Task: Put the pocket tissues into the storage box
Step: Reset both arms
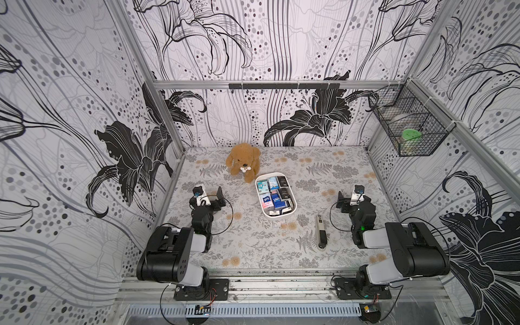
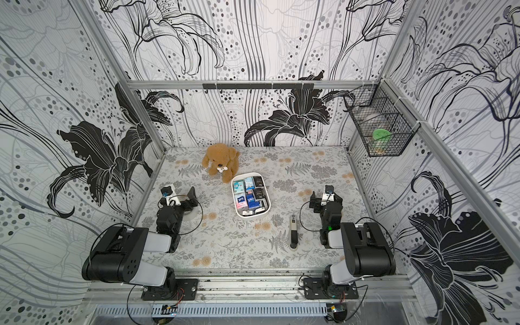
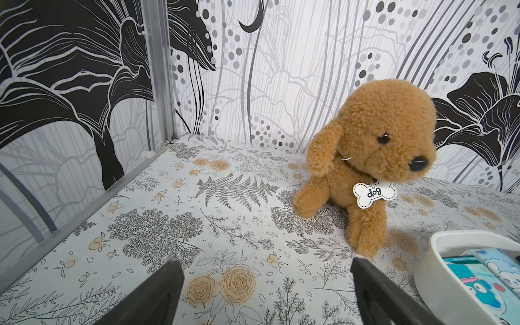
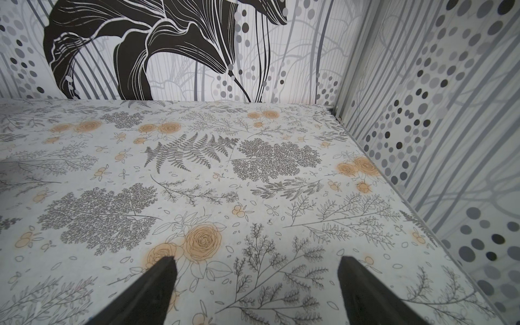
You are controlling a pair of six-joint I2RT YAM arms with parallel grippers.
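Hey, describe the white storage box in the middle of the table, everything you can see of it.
The storage box is a shallow white tray, apparently smooth plastic, rectangular with rounded corners and a thick rim. It sits flat on the table, slightly skewed, and is filled with pocket tissues in black, blue, teal and pink wrappers. The plush dog sits just off its far corner.

Storage box point(image 1: 258, 197): white. Pocket tissues point(image 1: 277, 194): teal, light blue, dark blue, black and pink-white printed wrappers. Tabletop point(image 1: 253, 242): pale grey, grey ferns, orange roses; plush dog point(image 1: 243, 159): tan.
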